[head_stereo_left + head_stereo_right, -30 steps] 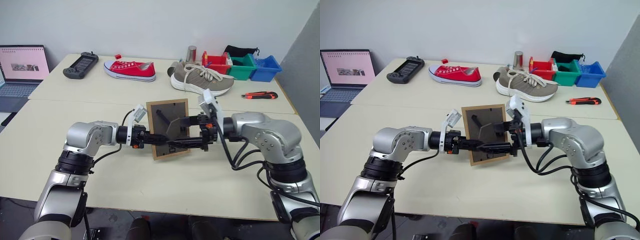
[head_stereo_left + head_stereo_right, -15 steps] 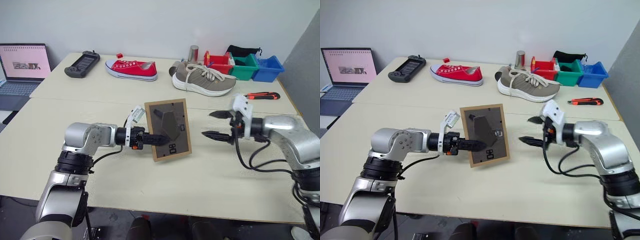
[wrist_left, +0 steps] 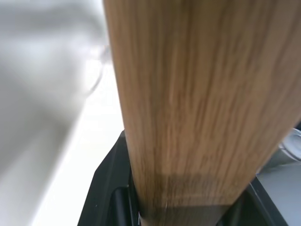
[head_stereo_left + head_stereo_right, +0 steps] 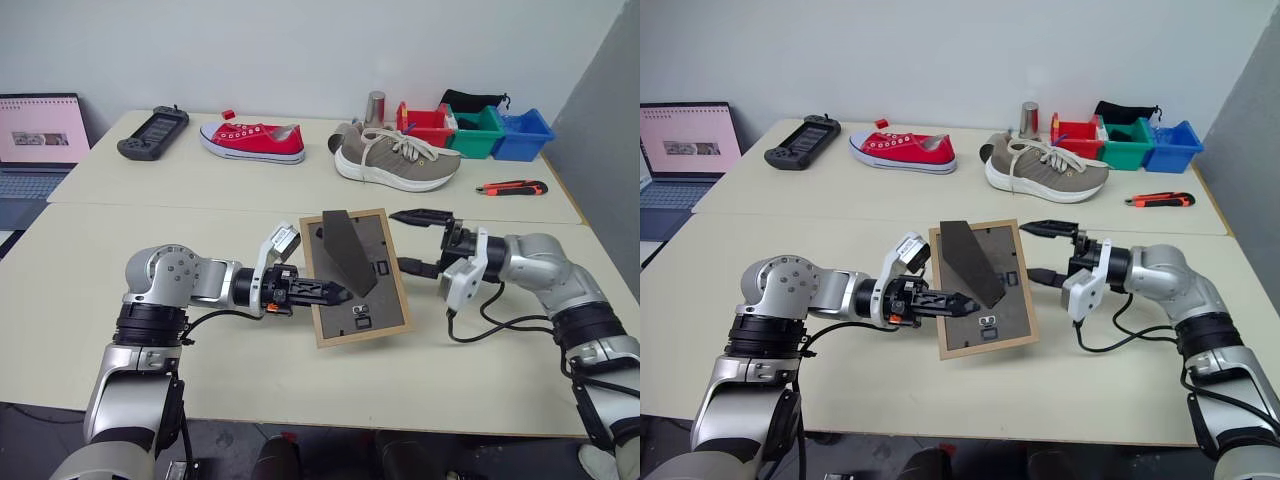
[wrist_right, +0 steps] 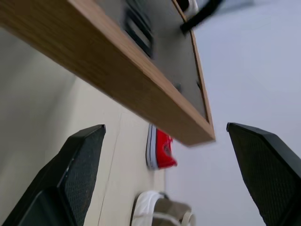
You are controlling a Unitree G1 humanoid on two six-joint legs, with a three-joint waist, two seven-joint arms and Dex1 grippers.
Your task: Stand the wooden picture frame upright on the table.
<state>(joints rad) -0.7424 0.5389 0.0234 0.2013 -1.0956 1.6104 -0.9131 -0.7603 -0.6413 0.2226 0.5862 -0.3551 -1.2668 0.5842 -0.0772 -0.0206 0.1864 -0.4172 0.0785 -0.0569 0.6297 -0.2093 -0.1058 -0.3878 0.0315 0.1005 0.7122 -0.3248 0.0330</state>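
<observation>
Above table (image 4: 240, 390) centre: left gripper (image 4: 335, 294) clamps wooden picture frame (image 4: 385, 325), stand out for standing; right gripper (image 4: 415, 240), 3 o'clock, jaws apart.

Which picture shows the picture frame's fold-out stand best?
The left eye view: the dark grey fold-out stand sticks out from the light-wood picture frame. The right eye view matches; the wrist views show mostly its wooden edge.
</observation>
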